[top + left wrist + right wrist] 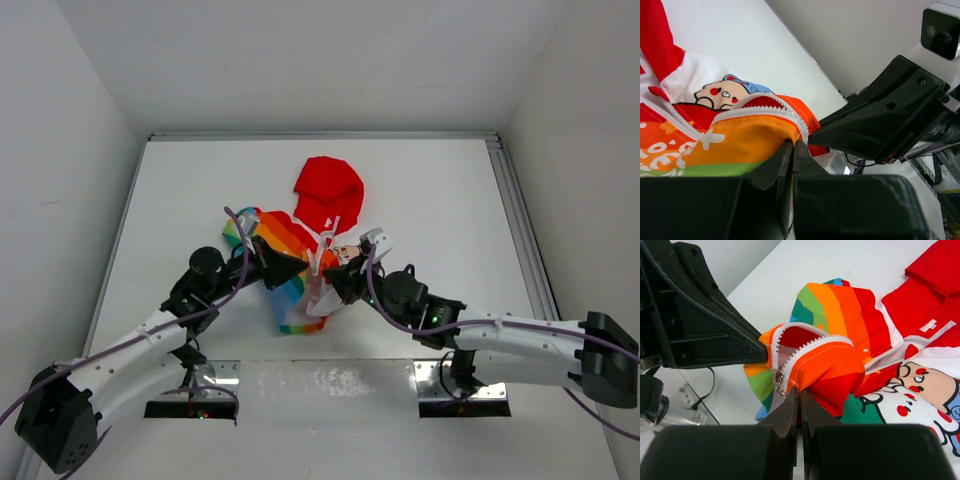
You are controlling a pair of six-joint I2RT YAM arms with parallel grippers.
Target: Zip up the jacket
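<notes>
The jacket (300, 250) lies mid-table, red hood (330, 190) toward the far side, rainbow stripes at the near left. Its zipper is open, white teeth (810, 347) curving apart. My left gripper (303, 268) is shut on the orange hem edge (765, 135) of one front side. My right gripper (330, 278) is shut on the orange hem corner (825, 365) of the other side, right beside the metal zipper slider (778, 377). The two grippers face each other, almost touching, holding the jacket's bottom edge lifted. A cartoon print (725, 92) shows on the white front.
The white table (450, 200) is walled on the left, back and right, with a metal rail (515, 210) along the right edge. Two metal base plates (240, 375) sit at the near edge. The left gripper's black body (690, 320) fills the right wrist view's left.
</notes>
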